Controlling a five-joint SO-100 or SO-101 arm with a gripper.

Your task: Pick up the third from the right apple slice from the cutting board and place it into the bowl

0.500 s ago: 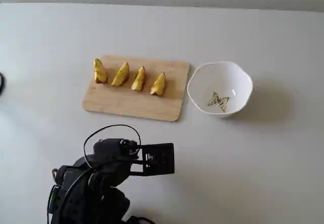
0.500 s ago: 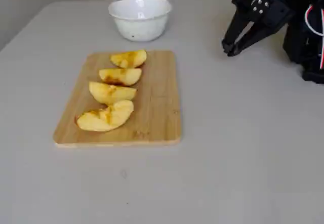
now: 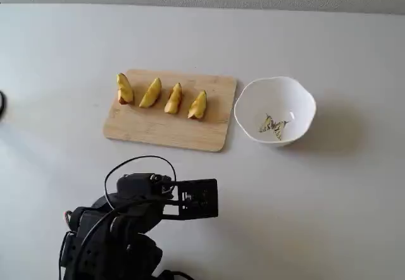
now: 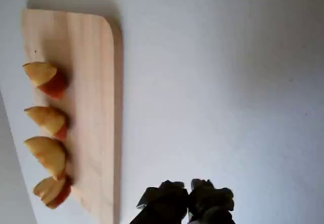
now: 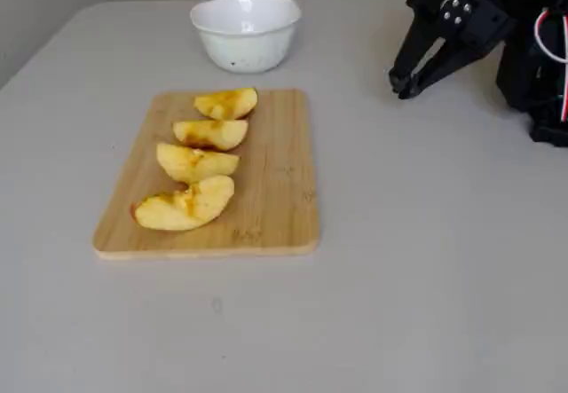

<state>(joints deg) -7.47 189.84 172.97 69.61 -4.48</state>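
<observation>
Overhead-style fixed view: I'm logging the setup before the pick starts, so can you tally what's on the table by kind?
Apple slices: 4, at and
Cutting board: 1
Bowl: 1
Total: 6, not counting the robot arm; its gripper is away from the board.

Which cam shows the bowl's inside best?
The high fixed view: it looks down into the bowl, showing the butterfly print and no slices. The other fixed view shows mostly the outer wall. The wrist view misses it entirely.
</observation>
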